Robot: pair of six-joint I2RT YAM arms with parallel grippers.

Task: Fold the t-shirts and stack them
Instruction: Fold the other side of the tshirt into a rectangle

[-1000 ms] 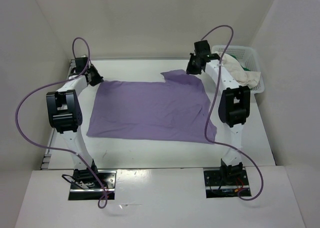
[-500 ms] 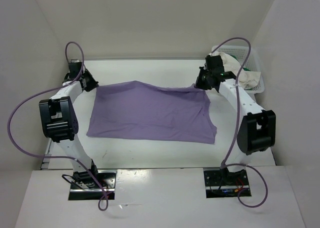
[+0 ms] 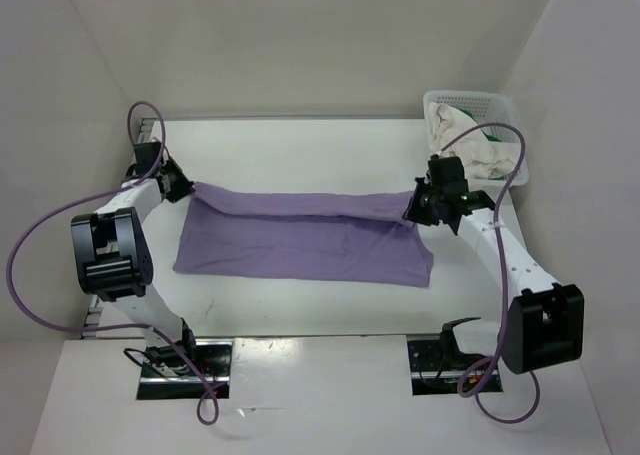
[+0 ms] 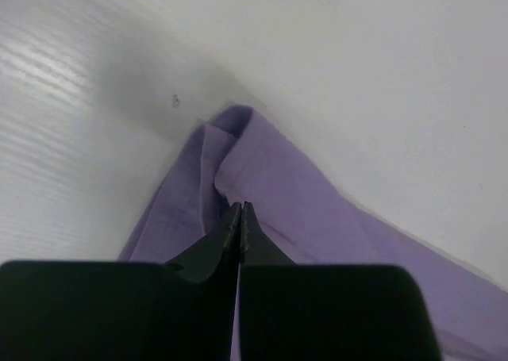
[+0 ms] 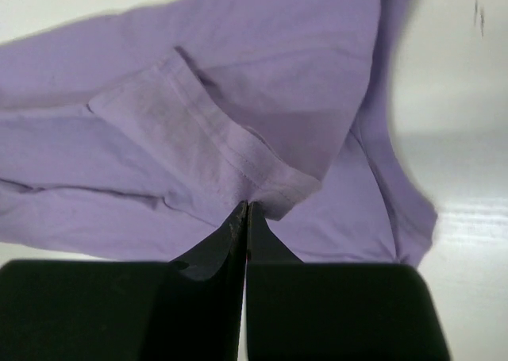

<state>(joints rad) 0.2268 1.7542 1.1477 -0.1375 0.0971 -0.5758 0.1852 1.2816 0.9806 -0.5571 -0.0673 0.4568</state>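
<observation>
The lavender-purple t-shirt [image 3: 305, 240] lies across the middle of the white table, its far edge lifted and drawn toward the near side. My left gripper [image 3: 183, 187] is shut on the shirt's far left corner [image 4: 230, 151]. My right gripper [image 3: 413, 211] is shut on the far right corner, pinching a hemmed edge [image 5: 238, 151]. Both pairs of jaws are pressed together on the cloth. A cream-white t-shirt [image 3: 470, 140] is heaped in the basket, with a bit of green cloth [image 3: 492, 135] showing beside it.
A white lattice basket [image 3: 505, 110] stands at the back right corner of the table. White walls close in the table on the left, back and right. Purple cables loop from both arms.
Both grippers have pulled the shirt's far edge toward the near side, folding it over. The shirt now looks narrower front to back. The right arm has swung outward to the right.
</observation>
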